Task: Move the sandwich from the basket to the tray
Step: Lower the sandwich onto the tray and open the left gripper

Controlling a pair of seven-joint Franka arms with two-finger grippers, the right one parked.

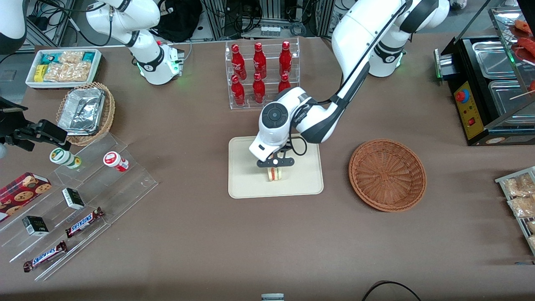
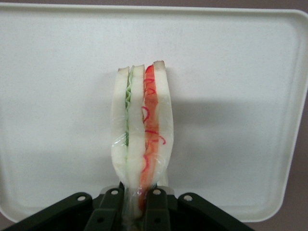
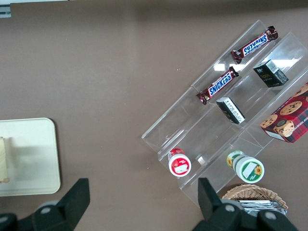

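Observation:
The sandwich (image 1: 274, 174) is a wrapped wedge of white bread with green and orange-red layers. It stands on its edge on the cream tray (image 1: 244, 184). My left gripper (image 1: 275, 164) is over the tray and is shut on the sandwich's upper end. In the left wrist view the black fingers (image 2: 155, 204) pinch the sandwich (image 2: 142, 125) above the tray (image 2: 231, 96). The reddish-brown basket (image 1: 387, 174) lies empty beside the tray, toward the working arm's end of the table. A sliver of the sandwich (image 3: 4, 161) and the tray (image 3: 33, 154) show in the right wrist view.
A clear rack of red bottles (image 1: 261, 71) stands farther from the front camera than the tray. A clear stepped shelf (image 1: 83, 200) with Snickers bars, boxes and small cups lies toward the parked arm's end. A tan basket with a foil container (image 1: 85, 110) is there too. A black warmer (image 1: 487, 88) stands at the working arm's end.

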